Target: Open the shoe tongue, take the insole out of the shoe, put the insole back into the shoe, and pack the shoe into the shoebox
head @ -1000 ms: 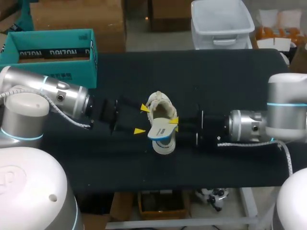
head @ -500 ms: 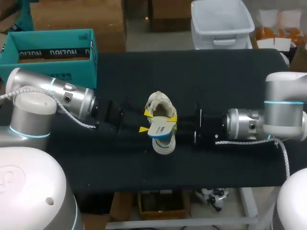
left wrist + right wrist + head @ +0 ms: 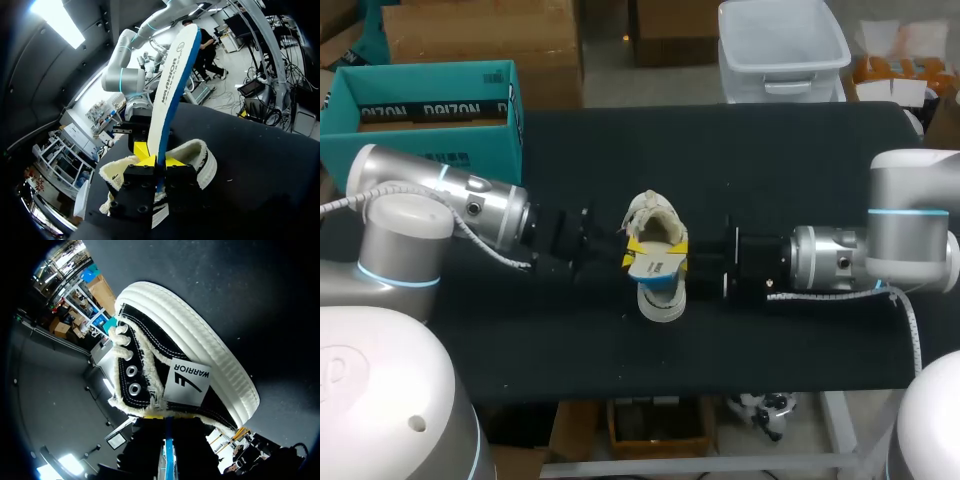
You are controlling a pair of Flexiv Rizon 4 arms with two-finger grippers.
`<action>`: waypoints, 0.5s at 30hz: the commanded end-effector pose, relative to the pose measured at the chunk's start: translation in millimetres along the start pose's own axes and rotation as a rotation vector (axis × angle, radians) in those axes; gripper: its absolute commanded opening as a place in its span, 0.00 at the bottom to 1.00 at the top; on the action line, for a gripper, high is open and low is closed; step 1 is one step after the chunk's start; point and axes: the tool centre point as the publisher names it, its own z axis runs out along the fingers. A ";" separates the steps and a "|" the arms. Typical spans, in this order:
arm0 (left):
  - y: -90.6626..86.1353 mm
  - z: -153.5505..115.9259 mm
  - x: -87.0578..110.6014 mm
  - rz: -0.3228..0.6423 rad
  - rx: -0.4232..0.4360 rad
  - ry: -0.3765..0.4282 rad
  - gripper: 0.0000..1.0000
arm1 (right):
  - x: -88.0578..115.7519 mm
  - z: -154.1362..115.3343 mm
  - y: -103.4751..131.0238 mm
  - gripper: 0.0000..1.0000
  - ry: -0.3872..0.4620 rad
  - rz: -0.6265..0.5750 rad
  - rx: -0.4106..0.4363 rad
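Observation:
A black high-top shoe [image 3: 658, 298] with a white sole and fleecy lining lies in the middle of the dark table. A white insole [image 3: 653, 265] with a blue edge stands just above its opening. My left gripper [image 3: 632, 256] comes in from the left and is shut on the insole's edge. In the left wrist view the insole [image 3: 173, 82] rises on edge from between the left gripper's [image 3: 156, 160] yellow tips, with the shoe [image 3: 201, 156] behind. My right gripper [image 3: 681, 254] is shut on the insole's other side. Its wrist view shows the blue insole edge [image 3: 167, 452] between its fingers, beside the shoe [image 3: 185, 365].
An open teal shoebox [image 3: 432, 108] stands at the table's back left corner, behind my left arm [image 3: 470, 210]. Bare table top [image 3: 620, 150] lies behind the shoe and in front of it.
My left arm has moved right to the insole and its fingers have closed on it. The right gripper has kept its hold, and the insole sits slightly lower over the shoe.

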 end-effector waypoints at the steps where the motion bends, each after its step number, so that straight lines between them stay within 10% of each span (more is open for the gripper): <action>1: 1.2 3.8 2.7 0.006 -0.010 -0.009 0.00 | -0.3 -0.1 0.8 0.00 0.002 0.002 0.003; 4: 2.6 4.7 3.6 0.007 -0.014 -0.007 0.00 | -1.2 -0.8 0.2 0.00 0.005 0.007 -0.001; 9: 3.6 5.1 4.6 0.006 -0.015 -0.006 0.00 | -1.5 -1.3 -8.3 0.87 -0.005 0.018 -0.019; 15: 5.5 5.2 5.8 -0.002 -0.017 -0.008 0.00 | -4.3 -3.3 -25.1 1.00 -0.027 0.035 -0.060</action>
